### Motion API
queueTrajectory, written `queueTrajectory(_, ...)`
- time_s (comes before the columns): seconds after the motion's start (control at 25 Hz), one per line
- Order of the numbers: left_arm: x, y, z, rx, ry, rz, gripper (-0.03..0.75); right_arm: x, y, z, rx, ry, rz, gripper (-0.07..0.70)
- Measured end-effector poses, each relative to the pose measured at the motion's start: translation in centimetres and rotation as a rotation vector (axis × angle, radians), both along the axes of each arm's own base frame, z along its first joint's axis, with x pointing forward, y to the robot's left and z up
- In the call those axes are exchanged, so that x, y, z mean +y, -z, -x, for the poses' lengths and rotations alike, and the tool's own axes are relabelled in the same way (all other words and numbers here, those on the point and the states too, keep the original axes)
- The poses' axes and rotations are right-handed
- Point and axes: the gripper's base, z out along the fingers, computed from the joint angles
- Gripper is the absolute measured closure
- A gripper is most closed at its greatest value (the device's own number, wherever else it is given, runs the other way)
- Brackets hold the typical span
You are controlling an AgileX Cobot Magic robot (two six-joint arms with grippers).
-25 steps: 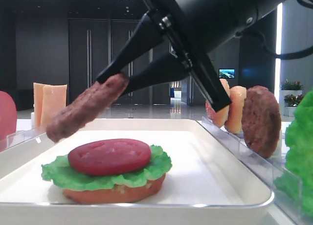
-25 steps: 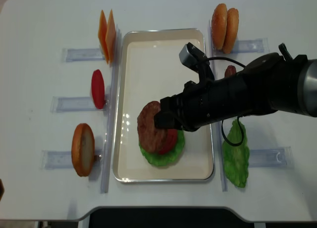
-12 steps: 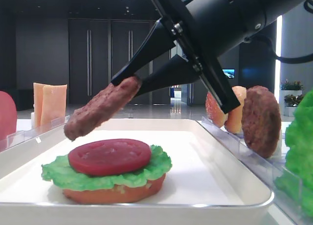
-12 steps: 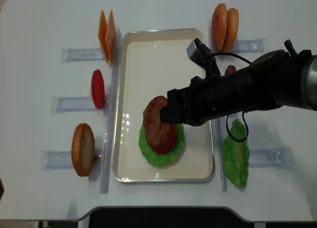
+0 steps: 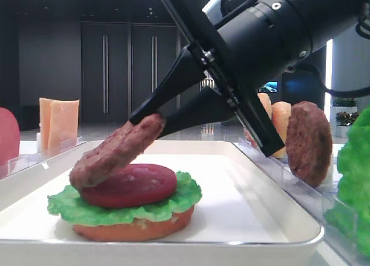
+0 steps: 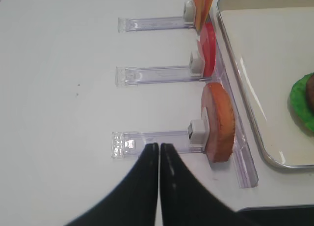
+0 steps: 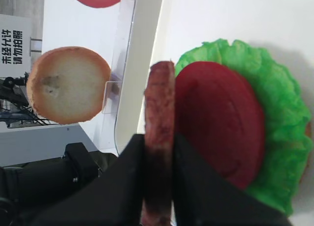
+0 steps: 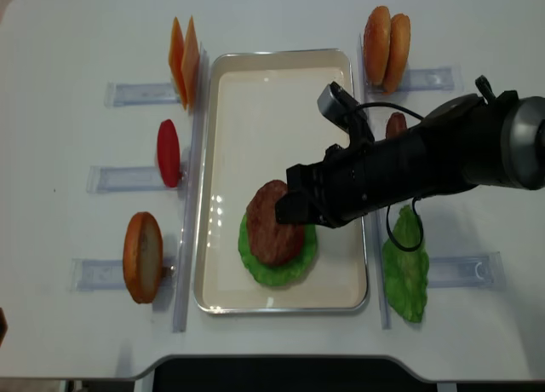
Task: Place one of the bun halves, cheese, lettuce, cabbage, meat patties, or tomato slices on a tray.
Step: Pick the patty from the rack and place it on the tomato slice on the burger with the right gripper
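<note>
**Patty coming down onto the tomato**

Lowering continues: the right hand [image 5: 151, 117] is clamped on the rim of a meat patty [image 5: 115, 151], which has dropped over the last second from well above the stack to a tilted contact. In the low exterior view the patty's far edge now rests on the tomato slice [image 5: 139, 185], while the held edge stays raised between the fingers. It has also shifted sideways, so from overhead the patty [image 8: 272, 222] now covers nearly all of the red disc and sits centred over the lettuce [image 8: 277, 268].

Stack on the tray [image 8: 281, 68], bottom to top: bun half [image 5: 139, 225], lettuce, tomato, patty arriving. Wrist view shows the patty edge-on, pinched from both sides.

Judgement: placement is almost complete; what remains is levelling the patty and letting go. Risk is the tilt, since a release now could let it slide toward the left side of the tray.

Left hand [image 6: 158, 146] is closed and empty, hovering over the desk [image 6: 59, 88] near the spare bun [image 6: 218, 123] in its holder. A second patty [image 5: 308, 141] stands upright in the rack to the right.
</note>
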Motion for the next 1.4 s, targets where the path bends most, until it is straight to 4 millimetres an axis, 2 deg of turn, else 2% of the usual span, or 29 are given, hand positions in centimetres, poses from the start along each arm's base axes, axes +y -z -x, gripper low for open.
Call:
queueTrajectory(0.8,0.0,0.0,0.0,0.0,0.0,0.0,0.716,-0.04,0.07,-0.1,0.002,0.01,0.002,0.516)
queueTrajectory(0.88,0.0,0.0,0.0,0.0,0.0,0.0,0.716,-0.05,0.09,-0.12,0.001,0.012,0.004,0.477)
queueTrajectory(1.08,0.0,0.0,0.0,0.0,0.0,0.0,0.716,-0.19,0.26,-0.33,0.014,0.048,0.025,0.263)
queueTrajectory(1.16,0.0,0.0,0.0,0.0,0.0,0.0,0.716,-0.22,0.29,-0.37,0.016,0.056,0.029,0.203)
queueTrajectory(1.24,0.0,0.0,0.0,0.0,0.0,0.0,0.716,-0.22,0.3,-0.37,0.019,0.058,0.03,0.167)
queueTrajectory(1.4,0.0,0.0,0.0,0.0,0.0,0.0,0.716,-0.26,0.37,-0.29,0.028,0.053,0.039,0.149)
